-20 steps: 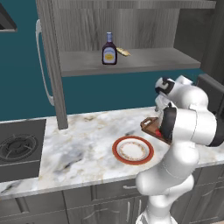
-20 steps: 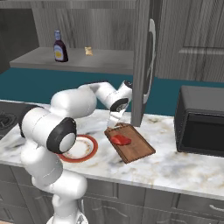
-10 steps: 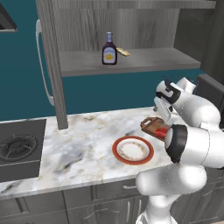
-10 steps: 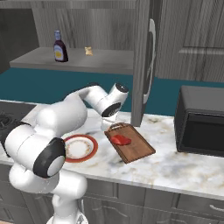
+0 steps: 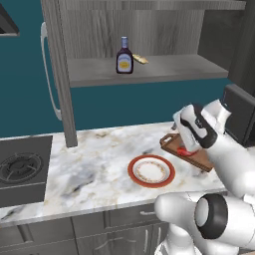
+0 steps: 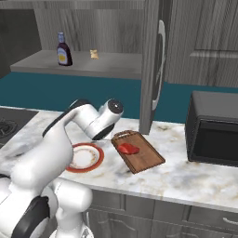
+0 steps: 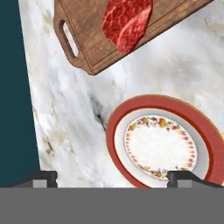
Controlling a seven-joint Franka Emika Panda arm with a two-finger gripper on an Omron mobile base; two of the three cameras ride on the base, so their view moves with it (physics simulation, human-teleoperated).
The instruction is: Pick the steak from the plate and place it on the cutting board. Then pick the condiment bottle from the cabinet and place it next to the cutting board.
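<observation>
The steak [image 7: 127, 21] lies flat on the cutting board [image 7: 89, 41], which sits on the marble counter with its handle toward the teal wall. In the base views the steak [image 6: 128, 148] rests on the board [image 6: 146, 158], right of the plate [image 6: 96, 160]. The plate [image 7: 119, 124] has nothing on it. My gripper [image 7: 112, 178] hovers open over the counter above the plate's near edge, with nothing between its fingertips. The condiment bottle [image 5: 124, 56] stands upright on the open shelf of the cabinet [image 5: 57, 64]. The bottle [image 6: 62, 49] is far above and left of my hand.
A small tan item [image 5: 141, 60] lies on the shelf beside the bottle. A black microwave [image 6: 214, 128] stands right of the board, and a stove top [image 5: 22, 167] lies at the counter's left. The cabinet's side panel [image 6: 149, 69] with its white handle [image 6: 161, 60] hangs behind the board.
My hand has drawn back from over the steak toward the plate, and the arm's elbow has swung round. The steak stays on the board. The jaws stay open.
</observation>
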